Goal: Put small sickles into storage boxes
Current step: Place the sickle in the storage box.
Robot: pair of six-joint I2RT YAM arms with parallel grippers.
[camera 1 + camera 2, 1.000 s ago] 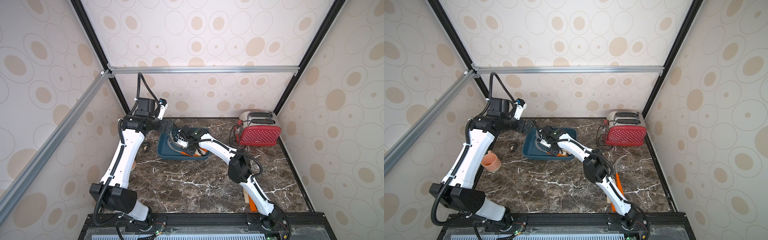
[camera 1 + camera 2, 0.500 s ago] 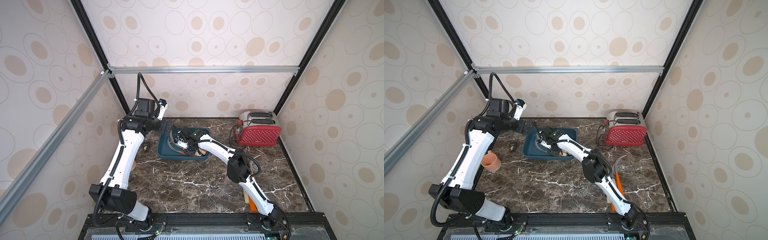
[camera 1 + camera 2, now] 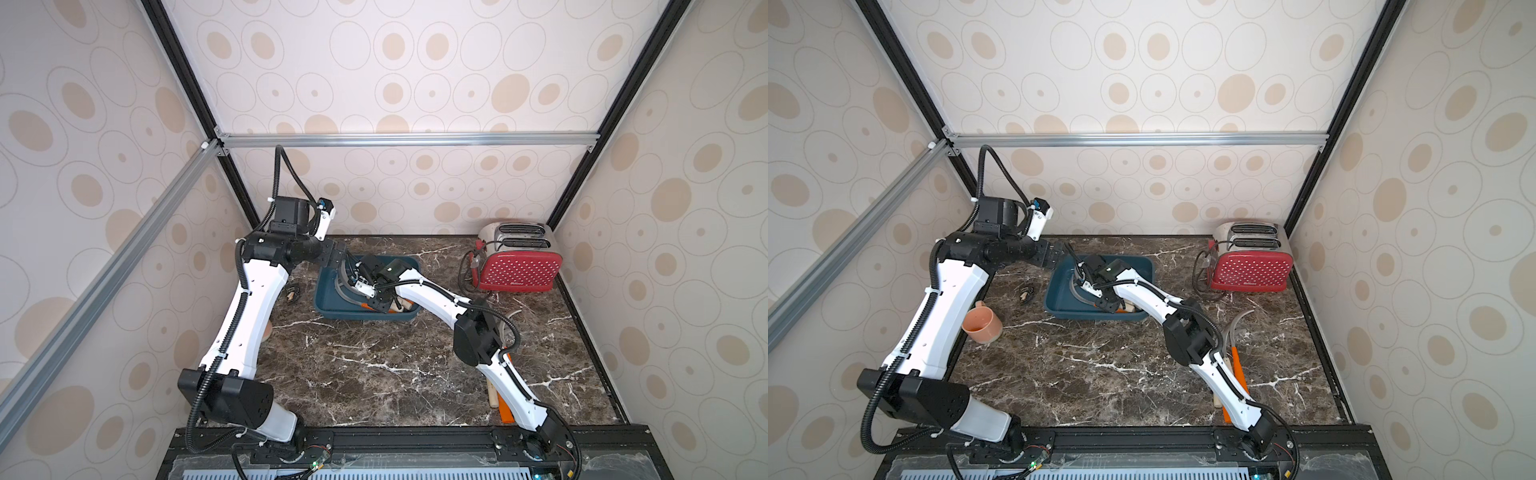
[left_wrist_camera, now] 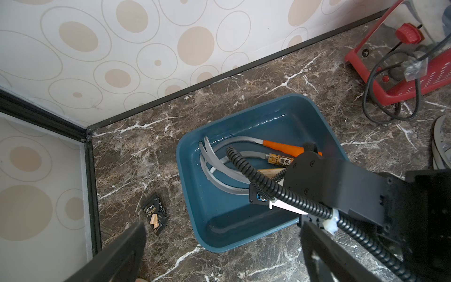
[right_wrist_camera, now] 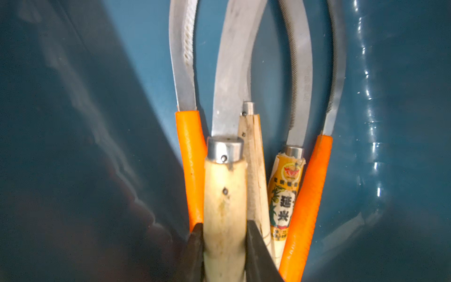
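The dark teal storage box [image 3: 361, 318] [image 3: 1096, 318] stands at the back of the marble table. Several small sickles lie in it, blades curved toward one end [image 4: 219, 171]. My right gripper [image 5: 224, 234] reaches down into the box [image 5: 73, 122] and is shut on the pale wood handle of one sickle [image 5: 224, 190], which lies among orange and labelled handles. In a top view this gripper [image 3: 380, 303] is low over the box's near side. My left gripper [image 4: 222, 225] hovers open above the box's left end, holding nothing. Two more sickles [image 3: 1237, 365] lie on the table, partly hidden under my right arm.
A red dotted toaster [image 3: 519, 270] with a black cord stands at the back right. An orange cup [image 3: 982, 326] sits by the left arm. A dark snack packet [image 4: 155, 216] lies left of the box. The enclosure walls close in the back and sides.
My right arm has eased slightly leftward over the box, still gripping the wood-handled sickle. The left arm has not visibly moved.
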